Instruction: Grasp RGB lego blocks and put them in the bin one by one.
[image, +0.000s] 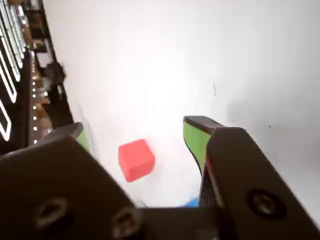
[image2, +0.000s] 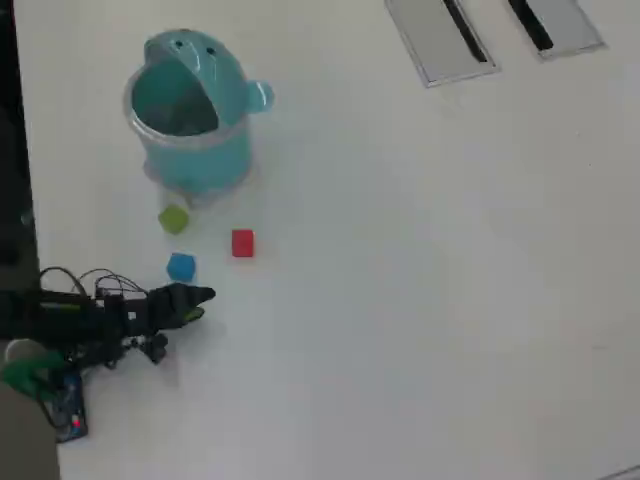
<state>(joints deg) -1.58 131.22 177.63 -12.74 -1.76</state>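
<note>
I see the fingers (image: 140, 132) spread, holding nothing | red block (image: 136, 159) on the counter (image: 200, 60) between them | blue block (image2: 181, 266) near | green block (image2: 174, 219) by bin (image2: 195, 150)

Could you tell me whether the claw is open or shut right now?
Open: in the wrist view the claw has its green-padded jaws spread, the red block lying free between them.

Both views are bright and evenly lit; in the wrist view the white worktop (image: 240, 55) blows out to glare around the red block (image: 136, 159), and the whole frame is soft, the gripper (image: 135, 137) blurred at close range; the overhead view is sharper, shadows faint and short beside the bin (image2: 190, 115).
</note>
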